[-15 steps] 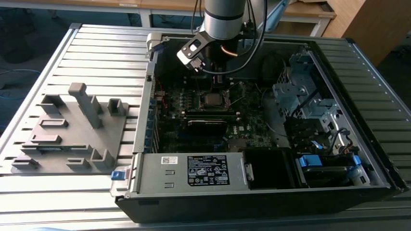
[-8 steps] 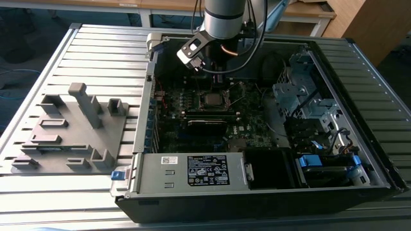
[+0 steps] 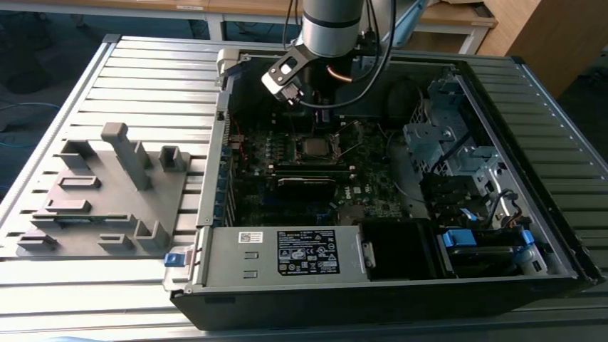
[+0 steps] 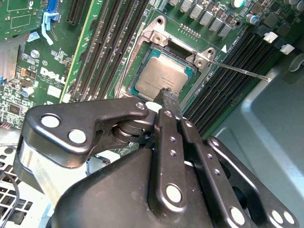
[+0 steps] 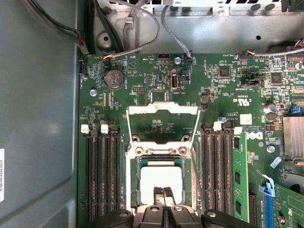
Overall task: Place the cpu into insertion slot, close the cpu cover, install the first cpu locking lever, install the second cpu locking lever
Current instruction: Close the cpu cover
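The cpu (image 5: 161,178) lies flat in the insertion slot (image 5: 191,186), its pale silvery square face up. In the second wrist view that face (image 4: 164,76) bears a few faint lines of small print. The cpu cover (image 5: 162,109), a thin silvery frame with a big window, is swung open and lies back on the green motherboard beyond the slot, away from the gripper. One thin locking lever (image 4: 242,70) juts out sideways from the slot's corner, unlatched.

The gripper (image 5: 164,191) hangs over the near edge of the cpu, its black fingers (image 4: 168,97) drawn narrow, side by side with nothing between them. Whether the tips touch the chip is not clear.

White lettering and a logo are printed on the board beside the memory slots, and a green memory stick (image 5: 240,180) stands in one of them. In the exterior view the open computer case (image 3: 380,303) rests on a slatted metal table (image 3: 142,78). The power supply carries a black label (image 3: 306,251) and a small white barcode sticker (image 3: 250,236). A grey fixture plate (image 3: 105,206) sits at the exterior view's left.
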`<move>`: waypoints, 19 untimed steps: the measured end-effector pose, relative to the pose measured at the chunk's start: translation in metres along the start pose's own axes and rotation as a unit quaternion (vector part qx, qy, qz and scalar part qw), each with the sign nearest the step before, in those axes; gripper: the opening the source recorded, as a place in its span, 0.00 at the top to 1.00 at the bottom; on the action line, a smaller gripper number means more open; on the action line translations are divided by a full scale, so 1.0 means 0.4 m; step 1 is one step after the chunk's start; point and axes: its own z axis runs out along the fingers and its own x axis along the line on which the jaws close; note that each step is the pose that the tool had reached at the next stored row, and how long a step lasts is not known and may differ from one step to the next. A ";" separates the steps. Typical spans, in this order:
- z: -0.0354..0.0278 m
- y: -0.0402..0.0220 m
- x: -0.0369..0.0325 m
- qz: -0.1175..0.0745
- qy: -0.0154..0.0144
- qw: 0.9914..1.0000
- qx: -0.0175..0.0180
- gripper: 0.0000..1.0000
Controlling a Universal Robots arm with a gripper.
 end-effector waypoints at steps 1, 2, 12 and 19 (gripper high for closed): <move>0.000 0.000 0.000 0.000 0.000 1.000 0.000 0.89; 0.000 0.000 0.000 0.000 0.000 1.000 0.000 0.89; -0.015 0.001 0.000 0.000 0.000 1.000 0.000 0.89; -0.019 0.001 0.000 0.000 0.000 1.000 0.000 0.89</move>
